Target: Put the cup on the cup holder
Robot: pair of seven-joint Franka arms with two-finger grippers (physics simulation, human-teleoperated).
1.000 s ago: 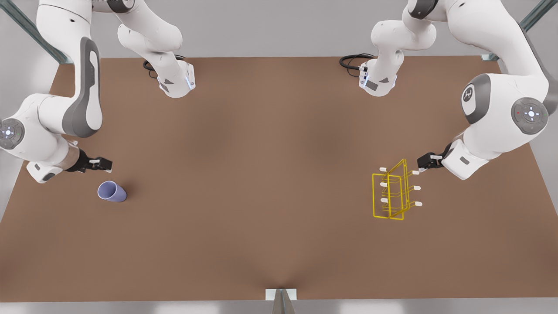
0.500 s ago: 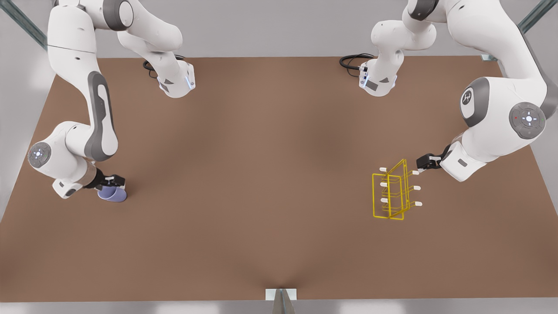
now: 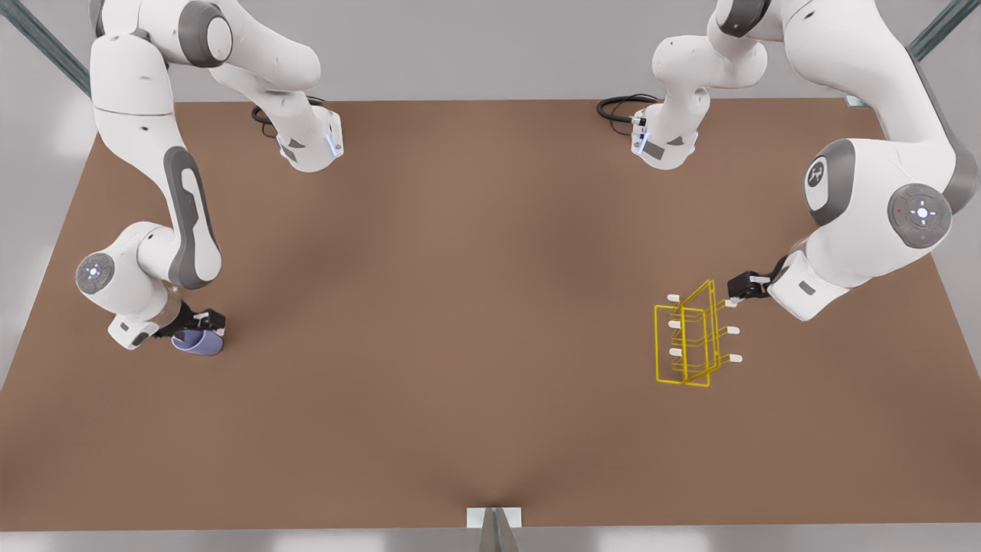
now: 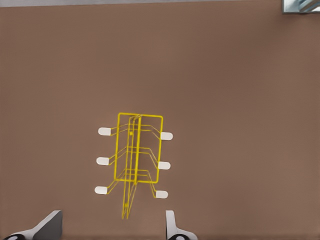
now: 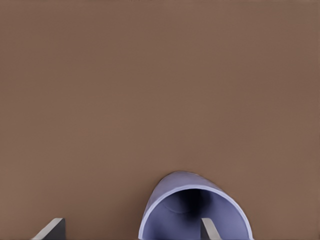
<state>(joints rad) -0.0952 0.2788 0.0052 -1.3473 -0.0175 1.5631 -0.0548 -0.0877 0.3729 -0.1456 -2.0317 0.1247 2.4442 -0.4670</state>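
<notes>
A broad brown table (image 3: 475, 322) spreads before me, with two white robot arms reaching in from its far edge, at about eleven and one o'clock.

The arm on the front view's left (image 3: 153, 192) is the right arm. It bends down to the table's nine o'clock side, and its dark right gripper (image 3: 201, 326) sits directly over the cup. The arm on the front view's right (image 3: 866, 199) is the left arm. It curls in from the three o'clock edge, and its left gripper (image 3: 737, 295) hangs just beside the top of the cup holder, on the holder's one o'clock side.

The cup holder (image 3: 693, 333) is a tall yellow wire frame standing upright on the table toward three o'clock, with three white-tipped pegs on each side. In the left wrist view the holder (image 4: 136, 160) stands beyond the left gripper (image 4: 112, 227), whose fingers are spread wide with nothing between them.

The cup (image 3: 198, 342), small and lavender-blue, stands upright on the table near nine o'clock, well apart from the holder. In the right wrist view the cup (image 5: 195, 210) shows its open mouth. The right gripper (image 5: 131, 231) is spread wide; one finger (image 5: 209, 230) stands in front of the cup's mouth and the other outside the cup, so the cup's wall lies between them, not squeezed.
</notes>
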